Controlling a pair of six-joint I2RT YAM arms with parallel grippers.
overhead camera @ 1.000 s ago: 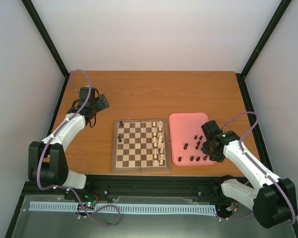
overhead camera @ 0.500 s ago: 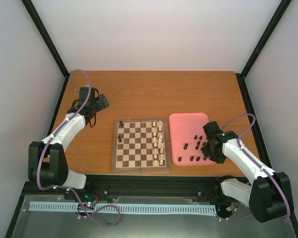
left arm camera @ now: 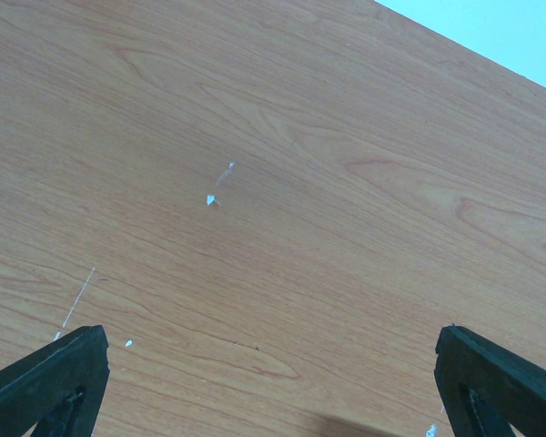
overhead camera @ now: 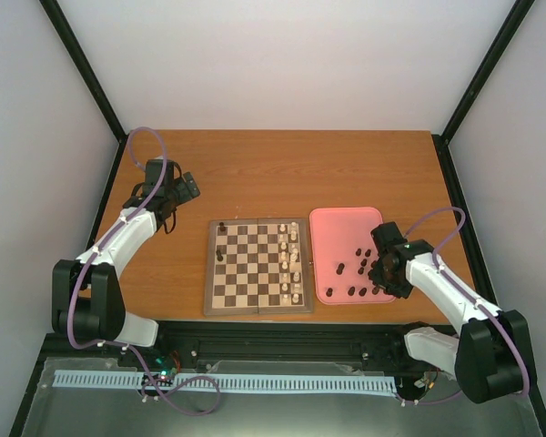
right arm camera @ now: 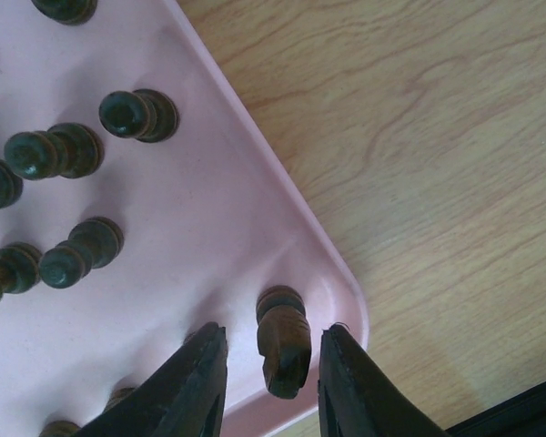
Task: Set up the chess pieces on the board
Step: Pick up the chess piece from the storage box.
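R gripper (right arm camera: 273,331) is straddling dark knight (right arm camera: 284,353) at pink tray's (right arm camera: 218,209) 5 o'clock corner, jaws spread; off-ctr pinch risking toppling it.

A board (overhead camera: 255,312) checkered in light and dark brown squares with a tan border, on an orange-brown wood-grain tabletop (overhead camera: 282,173); cream-white pieces (overhead camera: 293,264) stand out near the board's right edge, while dark brown, nearly black chess pieces (right arm camera: 132,114) dot a plain pink tray (overhead camera: 320,218).

Wooden table (overhead camera: 282,173), pale walls (overhead camera: 282,64)
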